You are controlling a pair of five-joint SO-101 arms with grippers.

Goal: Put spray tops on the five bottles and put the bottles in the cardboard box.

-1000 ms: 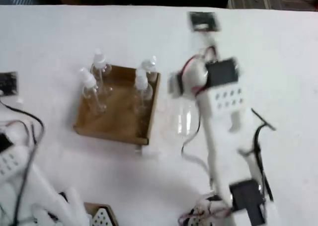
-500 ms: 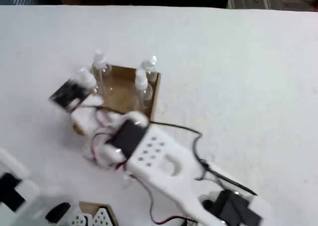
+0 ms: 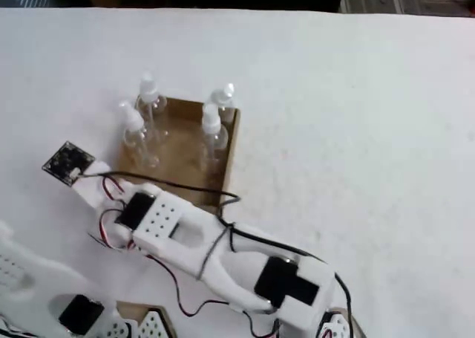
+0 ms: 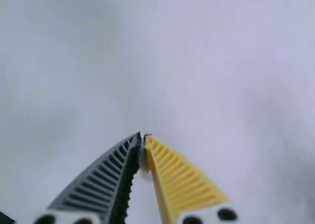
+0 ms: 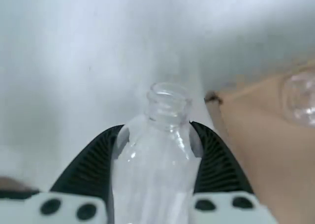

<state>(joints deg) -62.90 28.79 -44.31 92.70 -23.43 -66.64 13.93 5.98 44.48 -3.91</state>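
While four bottles stand boxed, right tool clamps one bottle, left tool together.

1 overhead, 2 wrist-close; box in 2

The setting looks like a robotics lab or a maker's workbench rather than a home or a shop. A plain white counter carries a white plastic-shelled arm with rows of holes in its casing, black servo motors left exposed, and loose red and black wires trailing over it. A bare camera board sits at its wrist. A cardboard box of clear spray bottles stands beside it.
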